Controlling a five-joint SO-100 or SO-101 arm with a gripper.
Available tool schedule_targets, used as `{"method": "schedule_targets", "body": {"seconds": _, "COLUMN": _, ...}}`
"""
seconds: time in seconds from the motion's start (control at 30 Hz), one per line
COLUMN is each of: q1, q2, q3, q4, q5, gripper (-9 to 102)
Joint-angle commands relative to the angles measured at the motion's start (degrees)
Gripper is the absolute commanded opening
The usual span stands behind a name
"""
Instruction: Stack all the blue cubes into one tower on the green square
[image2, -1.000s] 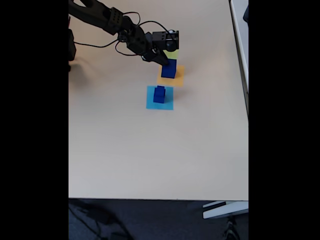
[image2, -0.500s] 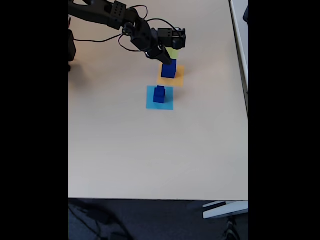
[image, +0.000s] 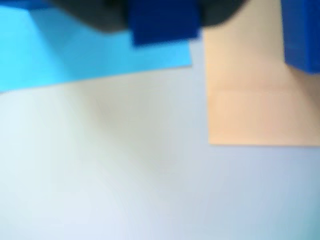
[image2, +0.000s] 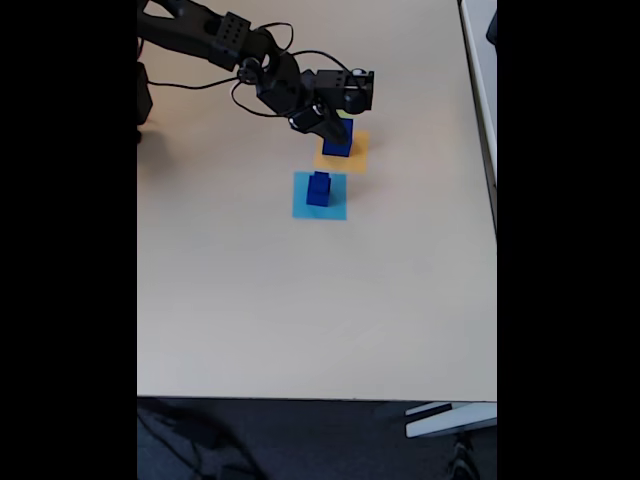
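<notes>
Blue cubes (image2: 319, 189) sit on a beige table (image2: 300, 300) (dark floor (image2: 300, 440) below); hand (image2: 335, 135) grip unclear.

A pale beige table (image2: 300, 300) fills the fixed view, evenly lit; dark carpeted floor (image2: 300, 440) lies beyond its lower edge.

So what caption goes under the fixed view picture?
Robot hand over a blue cube on the orange square.

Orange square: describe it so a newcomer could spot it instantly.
In the fixed view, start at the black arm's end effector near the beige table's far edge. The flat orange paper square lies below it, bearing a dark-blue cube; its nearer neighbour is light blue.
</notes>
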Motion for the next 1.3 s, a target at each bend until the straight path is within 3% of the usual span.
{"method": "schedule_targets", "body": {"seconds": 0.0, "q1": 1.3, "q2": 5.2, "q3": 1.5, "q4": -2.1, "q5": 1.1, "gripper": 0}}
{"method": "schedule_targets", "body": {"seconds": 0.33, "q1": 3.7, "q2": 10.2, "q3": 9.1, "q4": -3.2, "q5": 1.1, "gripper": 0}}
{"method": "schedule_targets", "body": {"seconds": 1.27, "q1": 7.9, "q2": 5.4, "q3": 7.6, "q4": -5.5, "q5": 2.1, "gripper": 0}}
